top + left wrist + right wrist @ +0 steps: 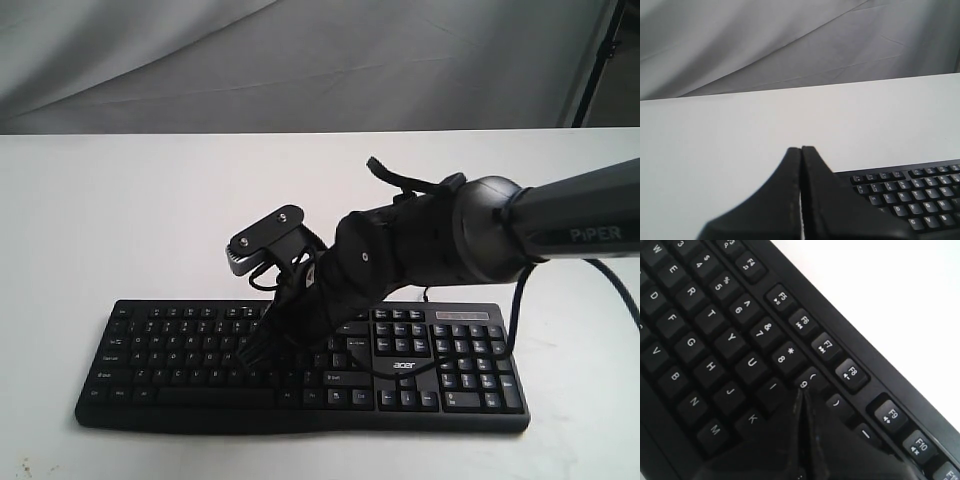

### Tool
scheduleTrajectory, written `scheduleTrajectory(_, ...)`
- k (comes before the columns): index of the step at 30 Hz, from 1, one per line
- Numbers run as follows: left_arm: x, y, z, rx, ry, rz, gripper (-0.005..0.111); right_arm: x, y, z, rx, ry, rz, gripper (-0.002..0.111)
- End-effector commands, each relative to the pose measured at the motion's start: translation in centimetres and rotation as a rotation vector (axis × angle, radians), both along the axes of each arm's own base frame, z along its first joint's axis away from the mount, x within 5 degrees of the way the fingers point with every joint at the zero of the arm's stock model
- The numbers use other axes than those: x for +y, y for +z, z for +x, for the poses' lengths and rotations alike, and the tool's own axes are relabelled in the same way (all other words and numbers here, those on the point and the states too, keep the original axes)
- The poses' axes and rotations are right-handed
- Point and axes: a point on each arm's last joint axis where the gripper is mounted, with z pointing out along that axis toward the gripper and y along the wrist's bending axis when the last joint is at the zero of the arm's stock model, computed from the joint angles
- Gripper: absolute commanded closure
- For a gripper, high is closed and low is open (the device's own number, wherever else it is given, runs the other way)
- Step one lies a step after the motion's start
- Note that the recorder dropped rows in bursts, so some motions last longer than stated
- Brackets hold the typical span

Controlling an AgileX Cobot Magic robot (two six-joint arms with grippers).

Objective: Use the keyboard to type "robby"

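Note:
The black keyboard (pixel 300 365) with white legends and an acer logo lies across the white table near its front edge. My right gripper (pixel 250 352) reaches in from the right and comes down on the middle of the letter keys. In the right wrist view that gripper (pixel 802 391) is shut with nothing between its fingers, and its tip sits just below the 9 key, between I and the key to its right. The keyboard (pixel 715 335) fills the left and lower part of that view. My left gripper (pixel 801 149) is shut and empty, held beside the left end of the keyboard (pixel 910 197). It is out of the exterior view.
A thin black cable (pixel 425 365) loops over the keyboard's number pad. The right arm (pixel 480 225) spans the right half of the table. A grey cloth backdrop (pixel 300 60) hangs behind the white table (pixel 120 200).

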Motion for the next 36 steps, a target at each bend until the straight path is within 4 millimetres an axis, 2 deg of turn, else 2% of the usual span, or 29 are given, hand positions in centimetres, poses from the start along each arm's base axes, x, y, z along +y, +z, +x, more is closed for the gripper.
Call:
scheduleTrajectory(1,0.0,-0.1,0.0,-0.007,-0.006,0.001,0.107,-0.2,-0.2,0.1,-0.005,0.0,-0.003,0.108)
scheduleTrajectory(7,0.0,-0.1,0.0,-0.007,-0.006,0.001,0.107,-0.2,-1.3,0.0,0.019,0.002,-0.024,0.108)
scheduleTrajectory(13,0.0,-0.1,0.0,-0.007,-0.006,0.001,0.107,-0.2,-1.2,0.0,0.021,0.005,-0.026,0.108)
scheduleTrajectory(17,0.0,-0.1,0.0,-0.007,-0.006,0.001,0.107,-0.4,0.5,-0.2,0.004,0.028,-0.023,0.108)
scheduleTrajectory(19,0.0,-0.1,0.0,-0.007,-0.006,0.001,0.107,0.1,2.4,-0.5,0.003,0.063,-0.024,0.108)
scheduleTrajectory(20,0.0,-0.1,0.0,-0.007,-0.006,0.001,0.107,1.0,3.6,-0.7,0.002,0.089,-0.014,0.108)
scheduleTrajectory(23,0.0,-0.1,0.0,-0.007,-0.006,0.001,0.107,3.5,4.8,-1.4,-0.021,0.139,0.025,0.108)
scheduleTrajectory(25,0.0,-0.1,0.0,-0.007,-0.006,0.001,0.107,5.1,3.9,-2.2,-0.011,0.158,0.04,0.108)
scheduleTrajectory(27,0.0,-0.1,0.0,-0.007,-0.006,0.001,0.107,5.8,2.6,-2.6,0.008,0.154,0.046,0.108)
scheduleTrajectory(29,0.0,-0.1,0.0,-0.007,-0.006,0.001,0.107,5.9,1.9,-2.6,0.026,0.145,0.04,0.108)
scheduleTrajectory(36,0.0,-0.1,0.0,-0.007,-0.006,0.001,0.107,5.9,1.5,-2.6,0.031,0.148,0.032,0.108)
